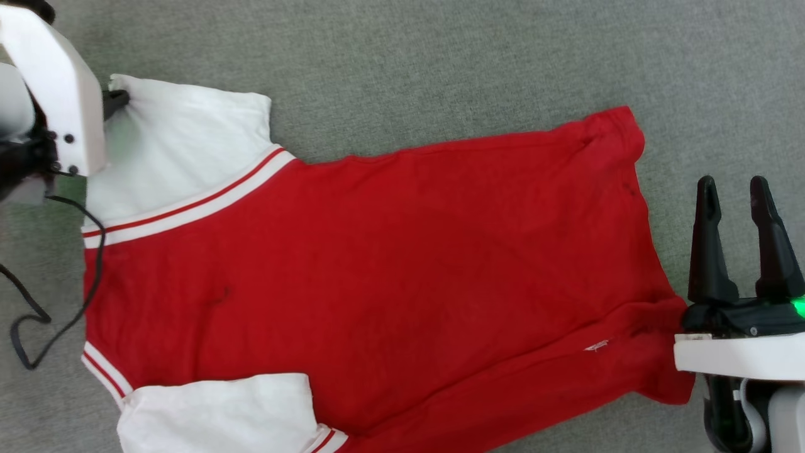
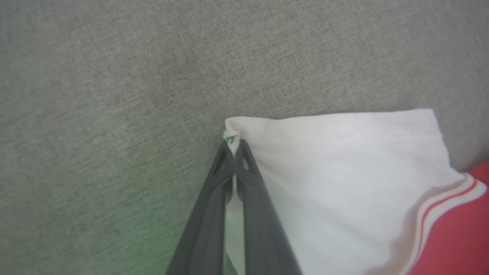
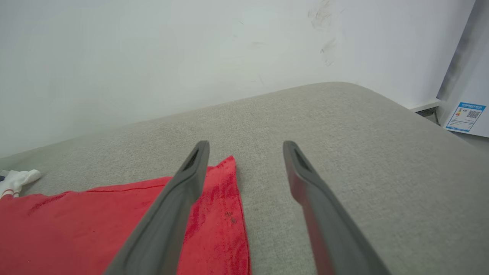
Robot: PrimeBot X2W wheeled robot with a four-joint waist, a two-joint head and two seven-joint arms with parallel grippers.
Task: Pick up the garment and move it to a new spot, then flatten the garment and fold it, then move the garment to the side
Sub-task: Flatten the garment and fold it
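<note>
Grey upholstery (image 1: 453, 56), garment (image 1: 390, 251) sleeve corner (image 2: 231, 133) pinched between left fingers (image 2: 208, 214)

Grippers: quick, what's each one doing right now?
Left gripper: shut on a white sleeve corner of the red T-shirt.
Right gripper: open, holding nothing.

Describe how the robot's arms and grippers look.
The left gripper and right gripper each have two long, tapering dark grey fingers with slotted tips. Boxy white shells cover the wrists. A thin black cable trails from the left one; a green light glows at the right gripper's base.
</note>
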